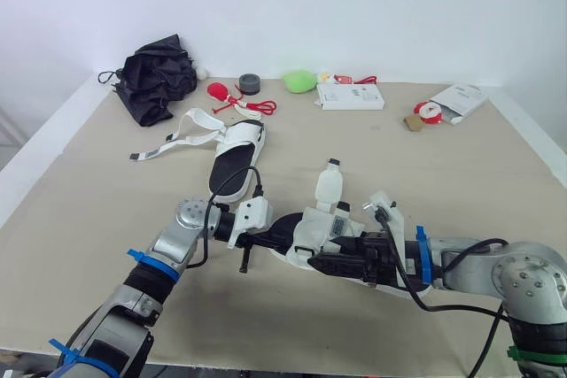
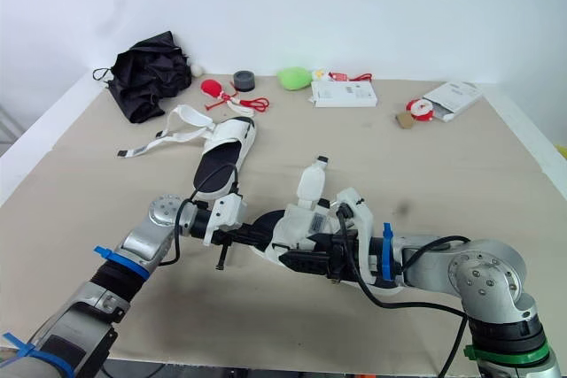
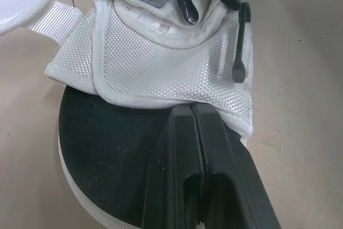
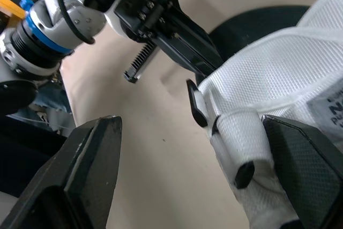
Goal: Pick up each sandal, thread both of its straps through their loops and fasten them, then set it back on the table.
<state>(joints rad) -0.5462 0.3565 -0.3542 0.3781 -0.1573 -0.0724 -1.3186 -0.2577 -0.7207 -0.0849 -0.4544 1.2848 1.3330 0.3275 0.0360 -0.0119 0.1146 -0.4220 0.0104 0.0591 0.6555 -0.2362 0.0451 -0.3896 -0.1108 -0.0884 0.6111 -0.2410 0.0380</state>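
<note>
The near sandal, white mesh over a black sole, lies on the table between my two grippers, one white strap standing up. My left gripper is shut, its tips pinching the rim of the mesh upper above the black insole. My right gripper is open, and a rolled white strap with a black tab sits between its fingers. The second sandal lies farther back on the left with its straps spread loose on the table.
Along the back edge sit a black folded umbrella, a red item, a grey tape roll, a green object, a white box and a white packet. The beige tabletop ends close behind them.
</note>
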